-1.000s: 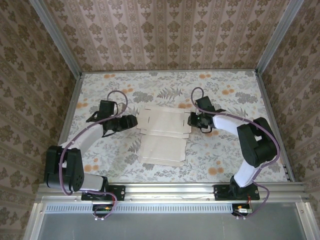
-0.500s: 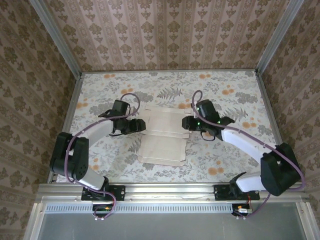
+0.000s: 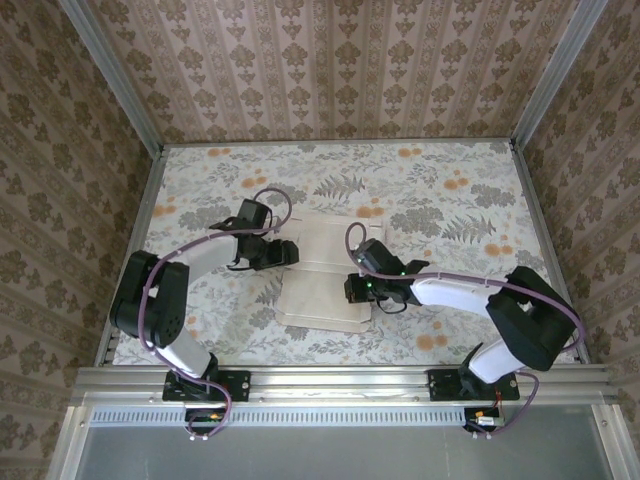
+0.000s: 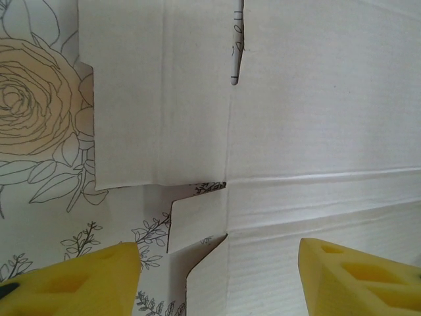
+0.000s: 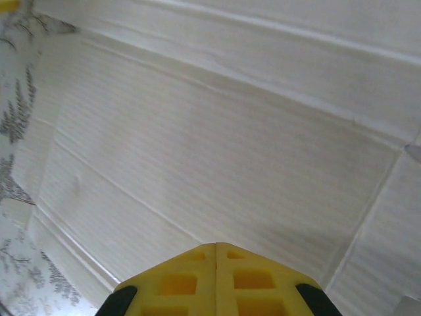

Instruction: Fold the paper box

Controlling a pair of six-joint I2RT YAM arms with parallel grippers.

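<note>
Two grippers sit at the paper box (image 3: 322, 285), one at each side of it. The box lies flat and unfolded on the table (image 3: 450, 200), whose cloth is printed with leaves and flowers. It is thin card, pale on the side facing up, with straight fold lines.

The left gripper (image 3: 288, 252) is at the box's left edge with its fingers spread apart. The right gripper (image 3: 352, 290) is at the right edge, squeezed closed, with no card between its fingers.

From the left wrist, the left gripper (image 4: 220, 270) has blocky yellow pads (image 4: 92, 276), and just ahead of them the box (image 4: 316, 112) has small stepped flaps and a thin cut slot. From the right wrist, the right gripper (image 5: 216, 270) has its two pads pressed together, and the box (image 5: 217, 131) in front of them shows fine ribs in the card
</note>
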